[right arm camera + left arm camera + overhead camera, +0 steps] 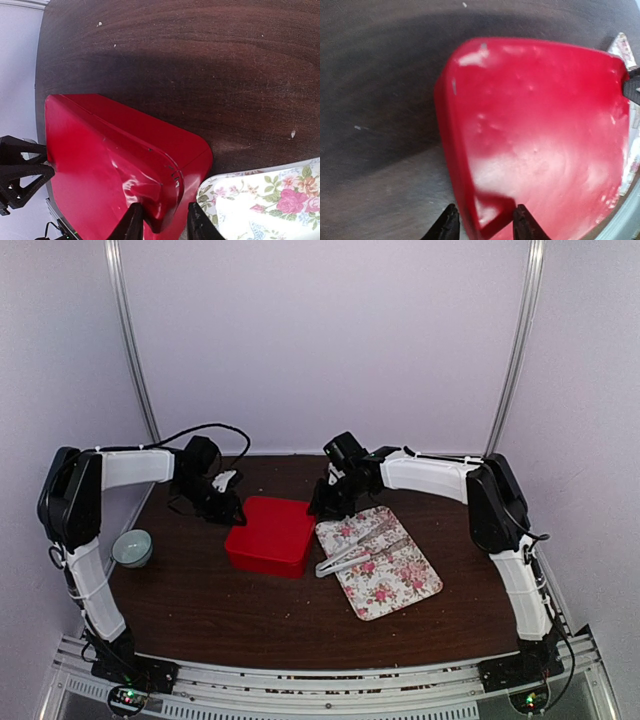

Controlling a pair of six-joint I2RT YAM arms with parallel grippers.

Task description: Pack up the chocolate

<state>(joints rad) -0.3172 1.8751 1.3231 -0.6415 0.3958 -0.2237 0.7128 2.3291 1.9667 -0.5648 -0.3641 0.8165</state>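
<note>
Chocolate could not be seen; the closed red box [270, 533] sat mid-frame on the surface [200, 600]. Left claw [485, 212] and right claw [165, 209] each pinched a box corner, narrowly parted

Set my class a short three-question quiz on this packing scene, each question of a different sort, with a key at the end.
1. Fill in: the left gripper and the right gripper each have their fingers on either side of a ____ of the red box.
2. True or false: the red box stands open.
3. Multiple choice: the tongs lie A) on the red box, B) on the floral tray, C) in the left gripper.
Key: 1 corner. 2 false, its lid is on. 3 B.
</note>
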